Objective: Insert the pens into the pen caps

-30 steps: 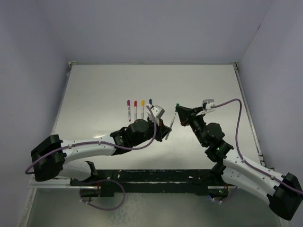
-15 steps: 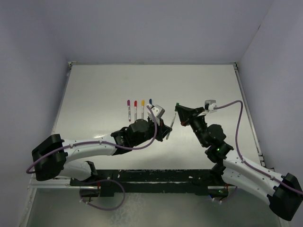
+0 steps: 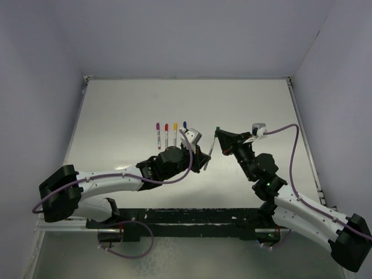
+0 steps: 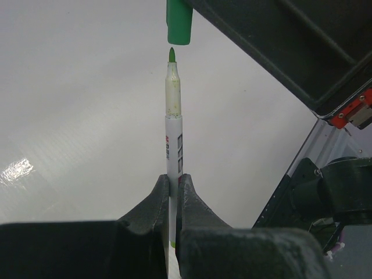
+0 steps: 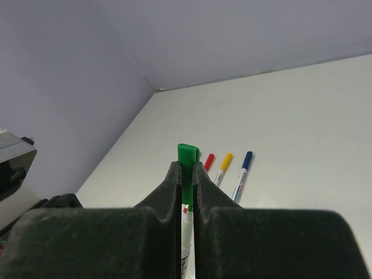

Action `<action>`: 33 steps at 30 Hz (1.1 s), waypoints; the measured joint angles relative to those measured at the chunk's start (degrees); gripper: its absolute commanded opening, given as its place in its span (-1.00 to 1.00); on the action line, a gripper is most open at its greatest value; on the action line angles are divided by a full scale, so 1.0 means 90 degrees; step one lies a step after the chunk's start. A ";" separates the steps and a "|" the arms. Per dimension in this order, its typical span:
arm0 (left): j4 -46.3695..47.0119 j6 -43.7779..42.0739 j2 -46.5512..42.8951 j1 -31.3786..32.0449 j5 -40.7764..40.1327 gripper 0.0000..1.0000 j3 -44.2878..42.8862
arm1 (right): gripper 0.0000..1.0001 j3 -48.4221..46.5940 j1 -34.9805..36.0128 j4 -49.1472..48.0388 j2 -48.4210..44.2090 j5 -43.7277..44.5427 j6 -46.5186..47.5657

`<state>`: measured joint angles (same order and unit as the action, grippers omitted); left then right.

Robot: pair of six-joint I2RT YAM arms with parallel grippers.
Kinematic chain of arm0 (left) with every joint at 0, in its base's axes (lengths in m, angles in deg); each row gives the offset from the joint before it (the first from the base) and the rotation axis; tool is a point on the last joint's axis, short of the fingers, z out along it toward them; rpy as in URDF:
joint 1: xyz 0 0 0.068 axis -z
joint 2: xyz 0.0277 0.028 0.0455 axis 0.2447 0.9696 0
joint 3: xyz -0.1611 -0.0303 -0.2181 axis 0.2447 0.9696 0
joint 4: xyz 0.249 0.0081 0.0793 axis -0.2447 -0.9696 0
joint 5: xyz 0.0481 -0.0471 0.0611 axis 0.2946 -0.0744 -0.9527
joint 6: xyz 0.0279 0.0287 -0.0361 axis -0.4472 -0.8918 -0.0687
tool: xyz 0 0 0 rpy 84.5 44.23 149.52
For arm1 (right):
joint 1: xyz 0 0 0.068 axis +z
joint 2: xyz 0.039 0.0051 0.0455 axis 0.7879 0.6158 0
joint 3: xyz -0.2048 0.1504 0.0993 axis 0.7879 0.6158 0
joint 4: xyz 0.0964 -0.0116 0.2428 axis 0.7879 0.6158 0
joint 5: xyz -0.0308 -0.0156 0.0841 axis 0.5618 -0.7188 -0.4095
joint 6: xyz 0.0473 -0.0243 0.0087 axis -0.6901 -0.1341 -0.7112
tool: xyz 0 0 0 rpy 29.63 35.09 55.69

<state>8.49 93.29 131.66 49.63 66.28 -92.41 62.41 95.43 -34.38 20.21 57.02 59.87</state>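
Note:
My left gripper [image 4: 173,181] is shut on a white pen [image 4: 174,133] with a bare green tip, held above the table. My right gripper [image 5: 186,170] is shut on the green cap [image 5: 187,168]. In the left wrist view the green cap [image 4: 179,22] hangs just above the pen tip, with a small gap between them. In the top view the pen [image 3: 211,150] and cap [image 3: 217,130] meet between the two grippers at mid table. Several capped pens lie in a row on the table: magenta [image 3: 158,134], red [image 3: 166,133], yellow [image 3: 175,132] and blue [image 3: 184,125].
The grey table [image 3: 128,110] is walled at the back and sides. A black rail [image 3: 192,224] with the arm bases runs along the near edge. The capped pens lie just left of the left gripper.
The right gripper with the green cap has barely moved. The left arm has barely moved.

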 measured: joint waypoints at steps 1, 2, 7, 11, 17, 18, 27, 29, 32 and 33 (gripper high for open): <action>0.0000 0.0000 0.0000 0.0000 -0.0005 -1.00 0.0000 | -1.00 0.0000 0.0000 -0.0002 0.0000 0.0000 0.0000; 0.0000 0.0000 0.0000 0.0000 -0.0007 -1.00 0.0000 | -1.00 0.0000 0.0000 0.0000 0.0000 0.0000 0.0000; 0.0002 0.0000 0.0000 0.0000 -0.0024 -1.00 0.0000 | -1.00 0.0005 0.0000 0.0002 0.0010 -0.0024 -0.0046; 0.0007 -0.0002 0.0000 0.0000 -0.0024 -1.00 0.0000 | -1.00 0.0005 0.0000 -0.0007 0.0092 -0.0041 -0.0087; 0.0012 -0.0002 0.0000 0.0000 -0.0029 -1.00 0.0000 | -1.00 0.0036 0.0000 -0.0012 0.0172 -0.0095 -0.0112; 0.0002 -0.0002 0.0000 0.0000 -0.0032 -1.00 0.0000 | -1.00 0.0044 0.0000 -0.0010 0.0175 -0.0104 -0.0119; 0.0034 0.0000 -0.0002 0.0000 -0.0153 -1.00 0.0061 | -1.00 0.0068 0.0000 0.0007 0.0175 -0.0141 -0.0194; 0.0070 0.0002 -0.0002 0.0000 -0.0199 -1.00 0.0102 | -1.00 0.0087 0.0000 0.0017 0.0177 -0.0151 -0.0211; 0.0112 0.0002 -0.0002 0.0000 -0.0248 -1.00 0.0102 | -1.00 0.0124 0.0000 0.0015 0.0202 -0.0189 -0.0253; 0.0121 0.0002 -0.0002 0.0000 -0.0255 -1.00 0.0102 | -1.00 0.0131 0.0000 0.0010 0.0223 -0.0209 -0.0277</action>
<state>9.58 93.31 131.64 49.63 63.98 -91.49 63.59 95.43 -34.29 22.22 55.14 57.38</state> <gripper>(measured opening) 0.029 0.034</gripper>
